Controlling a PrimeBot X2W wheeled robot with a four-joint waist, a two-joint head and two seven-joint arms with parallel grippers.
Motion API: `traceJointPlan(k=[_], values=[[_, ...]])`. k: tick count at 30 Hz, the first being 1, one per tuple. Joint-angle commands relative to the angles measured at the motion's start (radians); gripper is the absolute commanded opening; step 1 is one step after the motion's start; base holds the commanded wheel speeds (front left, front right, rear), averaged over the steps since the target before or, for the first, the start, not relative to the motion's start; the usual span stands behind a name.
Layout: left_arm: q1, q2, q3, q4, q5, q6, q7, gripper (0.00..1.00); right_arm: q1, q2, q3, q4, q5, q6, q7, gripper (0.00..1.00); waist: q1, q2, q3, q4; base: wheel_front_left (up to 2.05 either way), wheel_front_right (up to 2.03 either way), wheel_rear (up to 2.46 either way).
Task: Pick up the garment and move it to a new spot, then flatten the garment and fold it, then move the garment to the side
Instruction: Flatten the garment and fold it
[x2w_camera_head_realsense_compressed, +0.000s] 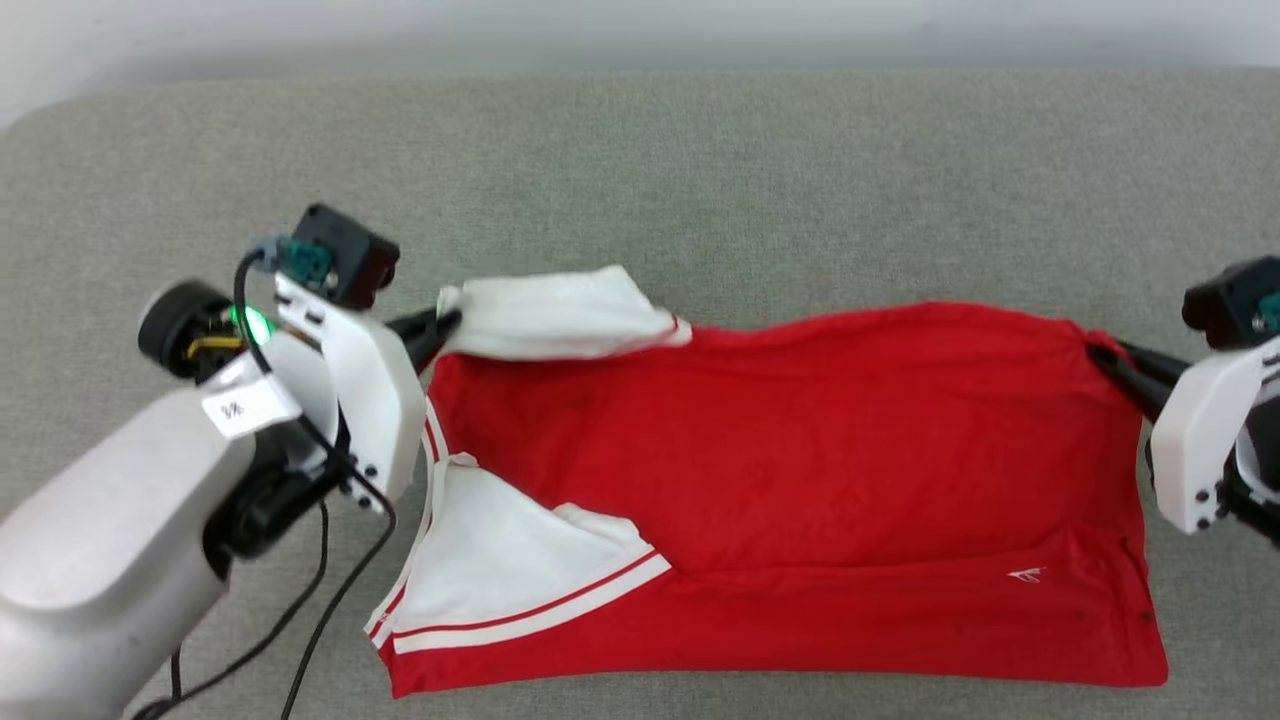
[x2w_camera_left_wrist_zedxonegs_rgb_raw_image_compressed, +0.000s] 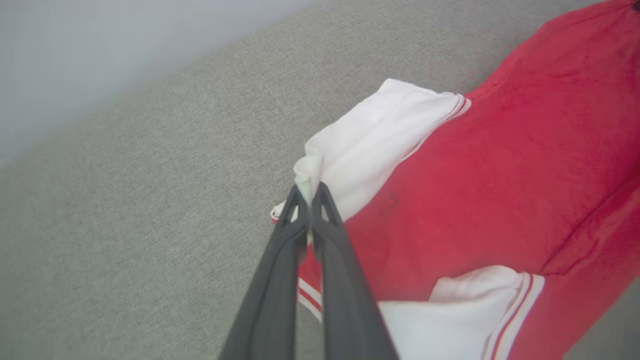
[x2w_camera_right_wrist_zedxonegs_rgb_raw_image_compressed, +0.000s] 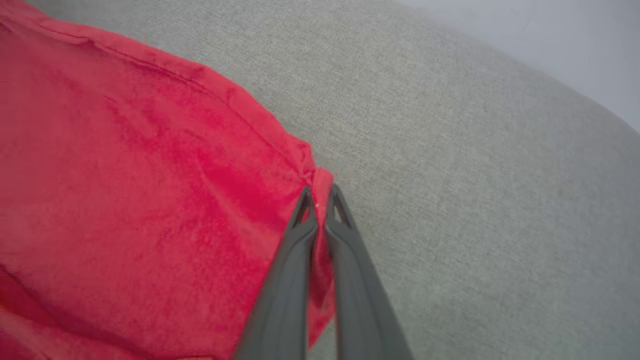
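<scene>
Left gripper nipping a sleeve, right gripper nipping seemingly a hem corner, one garment

Right end effector pinched on a corner of the red garment, over grey fabric surface

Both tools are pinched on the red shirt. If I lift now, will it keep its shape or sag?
It will probably sag: the garment is thin, creased jersey stretched between the left tool and the right tool. It is likely light, since two small edge pinches grip it. The folded-in near sleeve may flop loose.
</scene>
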Motion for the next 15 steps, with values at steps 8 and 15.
traceJointPlan(k=[8, 15], values=[[0.175, 0.037, -0.012, -0.072, -0.045, 0.073, -0.045, 0.00, 0.178, -0.003, -0.091, -0.041, -0.023, -0.002, -0.062, 0.00, 0.0001, -0.0001, -0.054, 0.023, 0.00, 0.00, 0.00], [0.297, 0.059, -0.031, -0.103, -0.076, 0.114, -0.072, 0.00, 0.341, 0.011, -0.184, -0.106, -0.056, -0.002, -0.071, 0.00, 0.0001, -0.0001, -0.090, 0.021, 0.00, 0.00, 0.00]])
